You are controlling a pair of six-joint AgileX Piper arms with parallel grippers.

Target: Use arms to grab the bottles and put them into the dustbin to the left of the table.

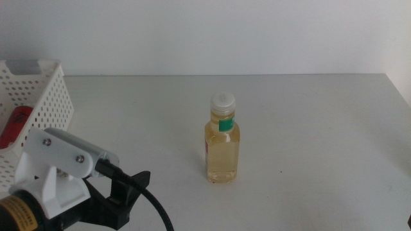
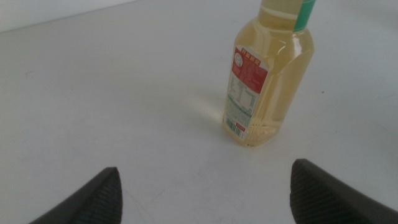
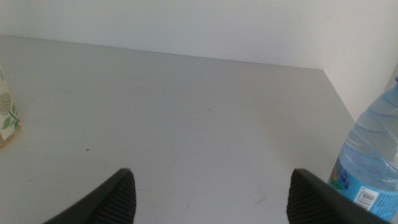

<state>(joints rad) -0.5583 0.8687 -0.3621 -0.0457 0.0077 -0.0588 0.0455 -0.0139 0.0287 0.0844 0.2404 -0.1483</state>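
I begin with the table (image 1: 308, 122), which is wide, pale and mostly bare. At its left edge stands the white basket (image 1: 48, 102), and through its holes I can see something red (image 1: 16, 125) already lying inside. The left arm (image 1: 61, 173) comes in at the lower left of the middle view, close beside the basket. Its gripper (image 2: 205, 193) has both jaws spread wide with nothing between them. The bottle of yellow liquid (image 1: 223, 144) stands upright near the middle of the table, with its white cap (image 1: 223, 100) on top, so its long axis is vertical. From the left wrist camera this bottle is ahead of the open jaws and a little toward one side, clearly apart from them. I judge the left arm is the nearer one and must reach forward and centre the bottle between the jaws. The right gripper (image 3: 208, 193) is out of the middle view; its jaws are also wide apart and empty. A water bottle (image 3: 373, 155) with a blue label stands just beside one of them.
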